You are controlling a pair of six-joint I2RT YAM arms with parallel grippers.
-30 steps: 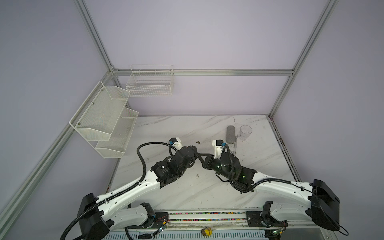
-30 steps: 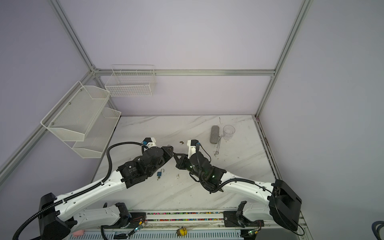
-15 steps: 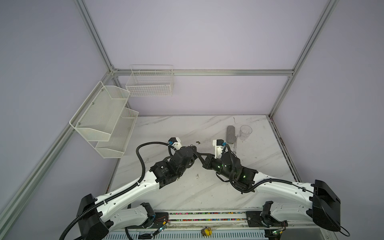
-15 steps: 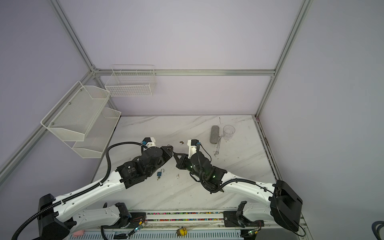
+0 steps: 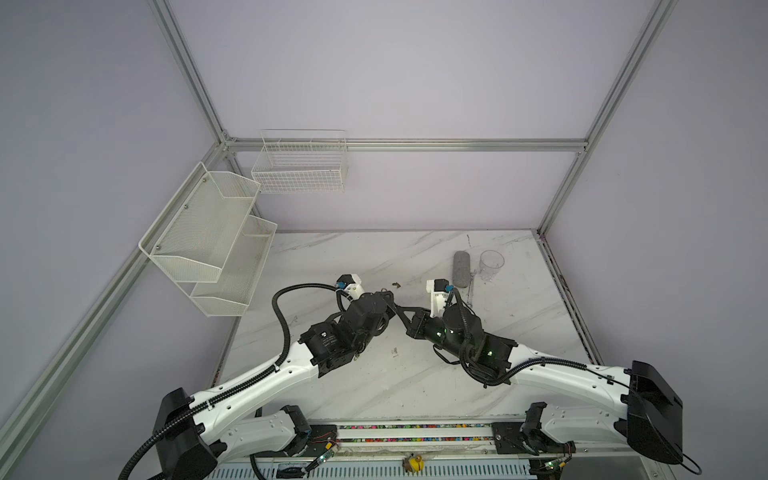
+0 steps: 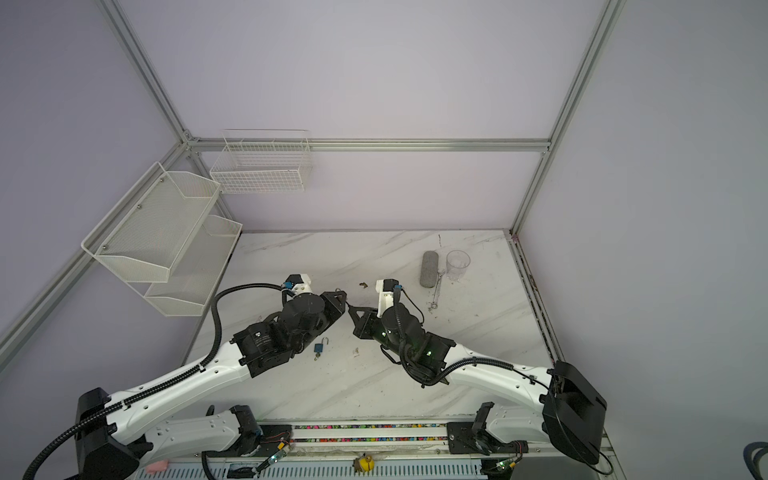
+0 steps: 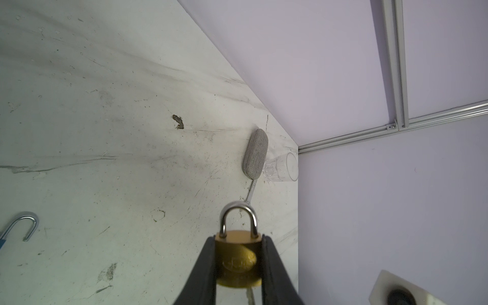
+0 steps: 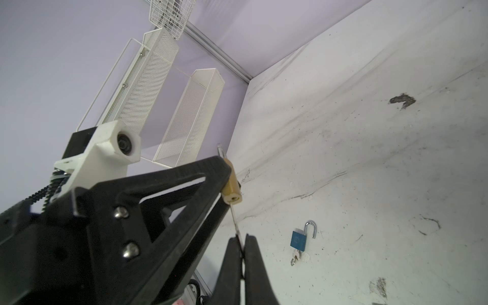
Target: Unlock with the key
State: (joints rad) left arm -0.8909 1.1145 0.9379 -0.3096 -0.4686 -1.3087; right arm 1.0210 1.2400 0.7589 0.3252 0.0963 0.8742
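Jaws of the left gripper (image 7: 239, 240) are clamped on the two side edges of a brass padlock (image 7: 239, 260). Its steel shackle (image 7: 239, 219) sits closed, both legs in the body. Jaws of the right gripper (image 8: 241, 241) are pressed together on the head of a key (image 8: 235, 219). The thin blade runs up to the keyhole in the padlock's underside and appears to sit in it, though how deep cannot be told.

In both top views the two grippers meet tip to tip above the middle of the marble tabletop (image 5: 374, 395). Padlock and key are held off the surface and are too small to make out there.

On the tabletop just beside the left arm lies a blue padlock (image 6: 319, 348), its shackle swung open and small keys (image 8: 295, 257) at its base. Well apart, near the far right corner, a grey fabric case (image 6: 429, 269) lies just beside a clear cup (image 6: 458, 264), with a wrench (image 6: 436, 291) between and in front of them. Two white mesh shelves (image 5: 208, 232) and a wire basket (image 5: 299, 166) hang on the walls at the far left.
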